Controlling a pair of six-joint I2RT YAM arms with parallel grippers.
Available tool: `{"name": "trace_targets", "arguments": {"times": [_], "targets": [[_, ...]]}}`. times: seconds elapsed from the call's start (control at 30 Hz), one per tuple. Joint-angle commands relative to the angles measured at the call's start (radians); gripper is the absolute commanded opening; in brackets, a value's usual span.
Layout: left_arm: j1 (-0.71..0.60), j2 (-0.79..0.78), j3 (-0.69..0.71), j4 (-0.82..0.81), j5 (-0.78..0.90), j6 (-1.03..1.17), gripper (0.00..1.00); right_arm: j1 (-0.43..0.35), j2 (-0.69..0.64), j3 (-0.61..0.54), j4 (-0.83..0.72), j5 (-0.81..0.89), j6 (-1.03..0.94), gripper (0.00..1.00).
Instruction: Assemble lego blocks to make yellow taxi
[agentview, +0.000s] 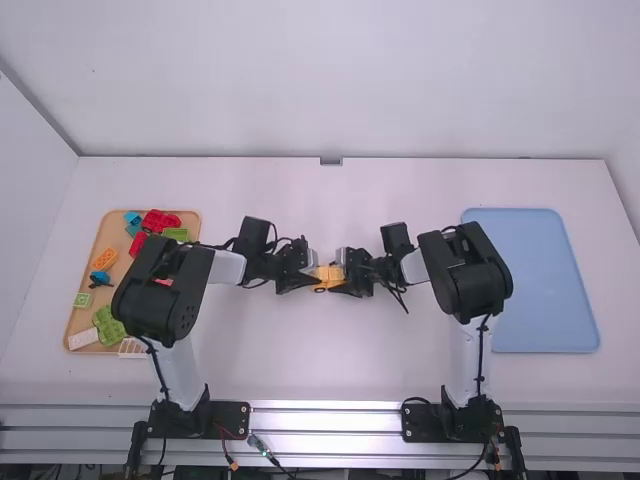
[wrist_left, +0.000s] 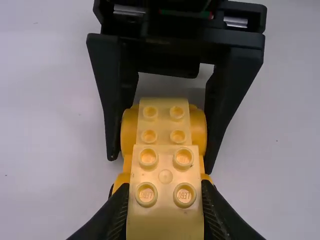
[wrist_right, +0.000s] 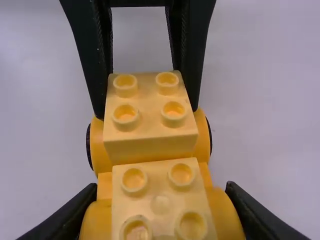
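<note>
Left gripper (agentview: 312, 272) and right gripper (agentview: 346, 272) face each other at mid-table, with the yellow vehicle pieces (agentview: 329, 274) between them. In the left wrist view, my left gripper (wrist_left: 164, 192) is shut on a yellow studded block (wrist_left: 165, 172). Past it, the right gripper's fingers clasp the wheeled yellow base (wrist_left: 129, 131), which carries another studded block (wrist_left: 164, 120). In the right wrist view, my right gripper (wrist_right: 161, 195) is shut on the base (wrist_right: 221, 210); the left gripper's block (wrist_right: 150, 142) is over its far end. Whether that block is fully seated I cannot tell.
At the left, an orange-brown tray (agentview: 68, 325) holds several loose pieces: red blocks (agentview: 160, 220), a green block (agentview: 108, 326), an orange piece (agentview: 104, 260) and others. A blue tray (agentview: 540, 285) lies at the right, beyond the right arm.
</note>
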Motion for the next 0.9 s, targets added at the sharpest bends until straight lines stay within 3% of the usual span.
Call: {"name": "trace_targets", "arguments": {"times": [0.0,0.27,0.3,0.33,0.43,0.5,0.7,0.87], "targets": [[-0.012,0.009,0.002,-0.007,0.018,-0.013,0.07,0.004,0.019,0.008,-0.005,0.040,0.002,0.42],[-0.013,0.009,0.002,-0.005,-0.023,-0.016,0.23,0.002,0.019,0.003,-0.002,0.040,0.003,0.42],[-0.013,0.009,0.002,-0.004,-0.023,-0.017,0.27,0.002,0.019,0.003,-0.001,0.040,0.006,0.42],[-0.013,0.009,0.002,-0.004,-0.023,-0.016,0.38,0.002,0.019,0.003,-0.001,0.040,0.006,0.42],[-0.014,0.009,0.002,-0.003,-0.023,-0.016,0.40,0.002,0.019,0.003,-0.001,0.040,0.006,0.43],[-0.021,0.009,0.002,-0.003,-0.023,-0.016,0.48,0.002,0.019,0.003,-0.001,0.040,0.006,0.43],[-0.019,0.009,0.002,0.030,-0.006,-0.025,0.55,0.002,0.019,0.003,-0.001,0.040,0.006,0.43],[0.011,-0.011,0.002,0.076,0.063,-0.064,0.57,0.003,0.019,0.003,-0.005,0.065,0.014,0.43]]}}
